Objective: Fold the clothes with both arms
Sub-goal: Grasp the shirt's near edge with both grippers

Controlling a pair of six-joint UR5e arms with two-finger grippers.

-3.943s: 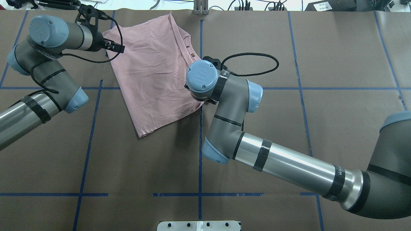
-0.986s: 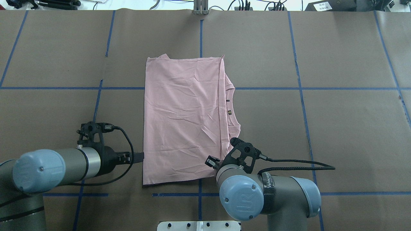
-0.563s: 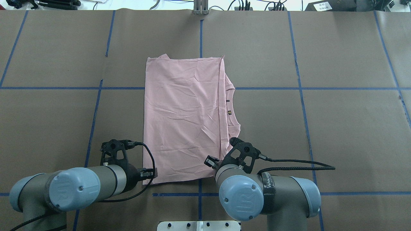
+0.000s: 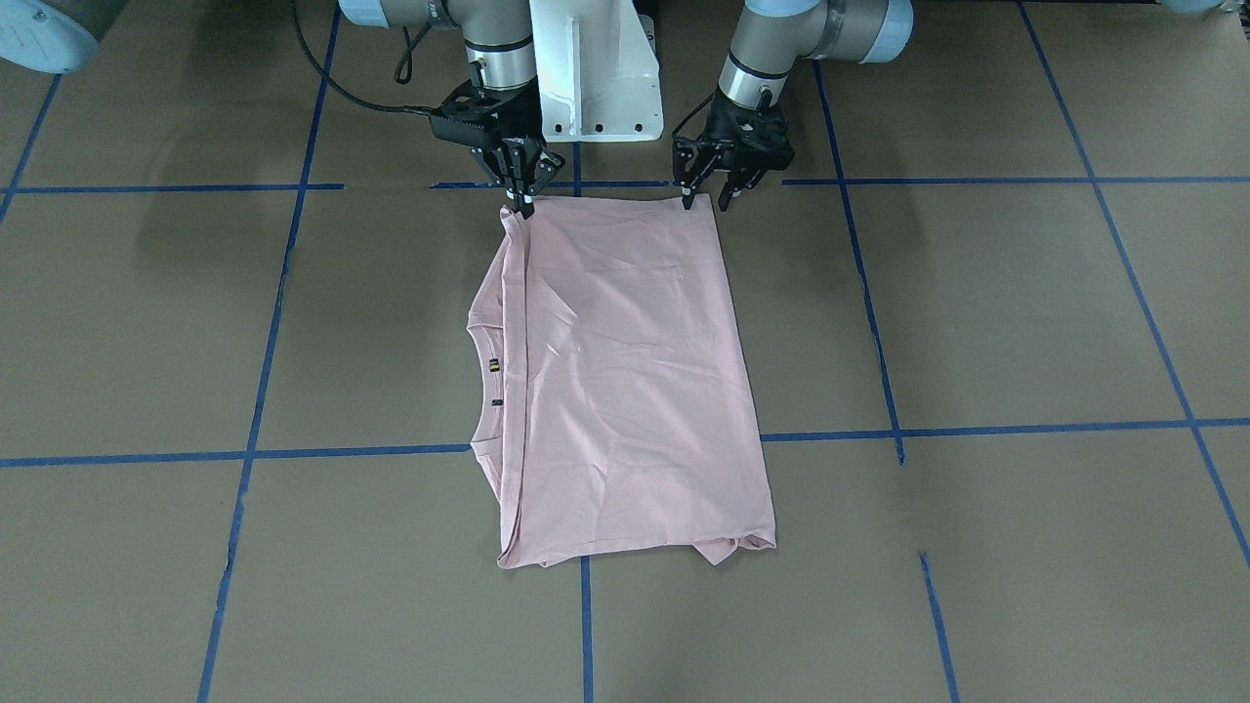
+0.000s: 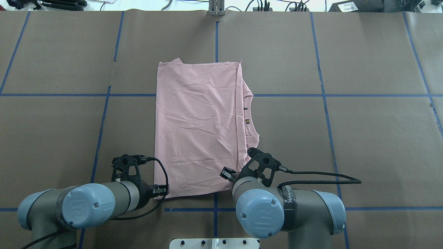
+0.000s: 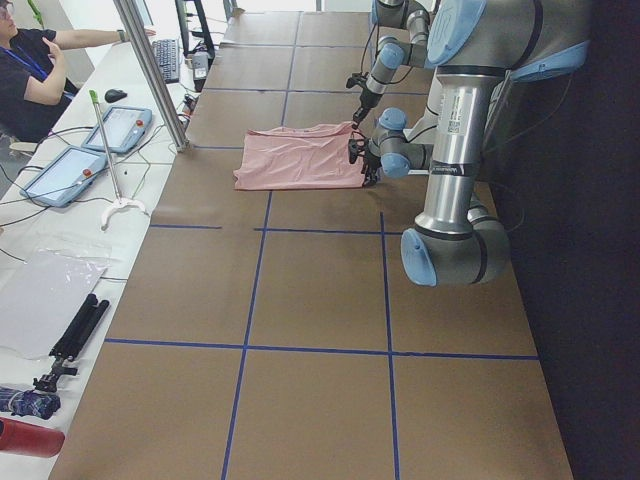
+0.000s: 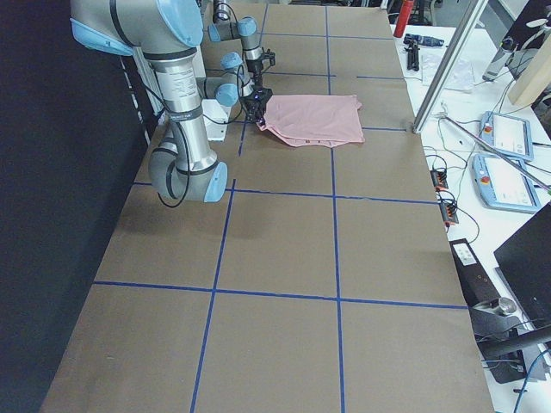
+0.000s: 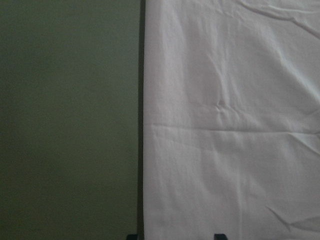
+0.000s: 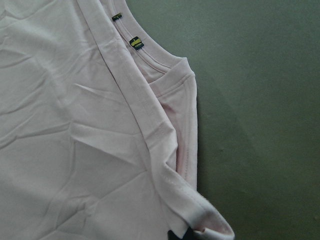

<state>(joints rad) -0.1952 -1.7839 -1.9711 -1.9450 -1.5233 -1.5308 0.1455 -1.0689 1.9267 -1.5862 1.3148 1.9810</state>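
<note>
- One pale pink T-shirt (image 5: 197, 128) lies flat in the middle of the brown table (image 5: 363, 138), folded lengthwise into a tall rectangle; its collar (image 5: 251, 103) pokes out along the robot's right-hand side
- I'd say it is squared up that way so the edge nearest the robot can be carried over to the far edge, halving it
- Two arms reach down to that near edge, one at each corner, which looks like the set-up for lifting both corners together so the cloth stays taut and level
- The right gripper (image 4: 520, 195) has its fingers pressed together on the near right corner; the wrist view shows that corner pulled up off the table into the pinch
- The left gripper (image 4: 707, 200) is spread apart and has hold of nothing: its two fingertips (image 8: 217, 236) straddle the near left corner, with the shirt's side edge running between them
- My guess is the left one needs to close before any lift begins, or the shirt would swing from a single corner
- Counted: one shirt, two arms, two grippers, two small neck labels (image 9: 136, 43) just inside the collar
- One person (image 6: 30, 60) sits at the side bench, well apart from the shirt
- The printed front is not on show; only plain pink fabric faces up
</note>
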